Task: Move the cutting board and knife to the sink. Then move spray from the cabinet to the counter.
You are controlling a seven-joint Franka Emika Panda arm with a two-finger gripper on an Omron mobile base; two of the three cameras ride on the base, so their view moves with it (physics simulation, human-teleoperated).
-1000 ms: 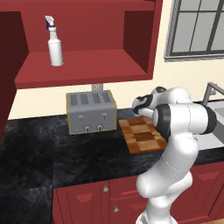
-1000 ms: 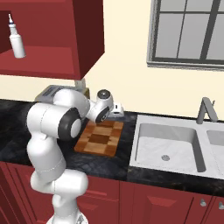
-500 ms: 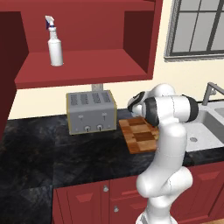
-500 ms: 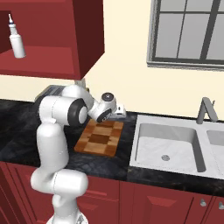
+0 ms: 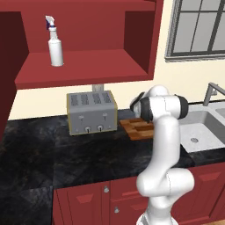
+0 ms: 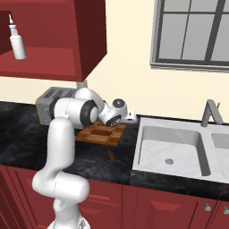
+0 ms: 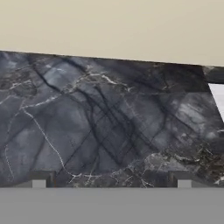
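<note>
Fingers (image 7: 111, 180) spread wide, nothing between them, tips just over bare black surface (image 7: 100, 122) with the cream wall beyond at 12 o'clock and a white sliver of sink surround at 3 o'clock. In the right base view, fingers (image 6: 131, 116) hanging past the far right corner of the cutting board (image 6: 101, 133), near the sink (image 6: 172, 152) edge.

Nothing finished yet, by the look of it: cutting board tipped, its near edge raised off the surface, at 9 o'clock of the sink; basin bare except for the drain. Spray (image 5: 54, 43) upright on the cabinet (image 5: 88, 66) shelf, well apart from the hand, so that part untouched.

Knife not made out anywhere; possibly hidden behind the arm. Much of the board covered by the arm in the left base view.
</note>
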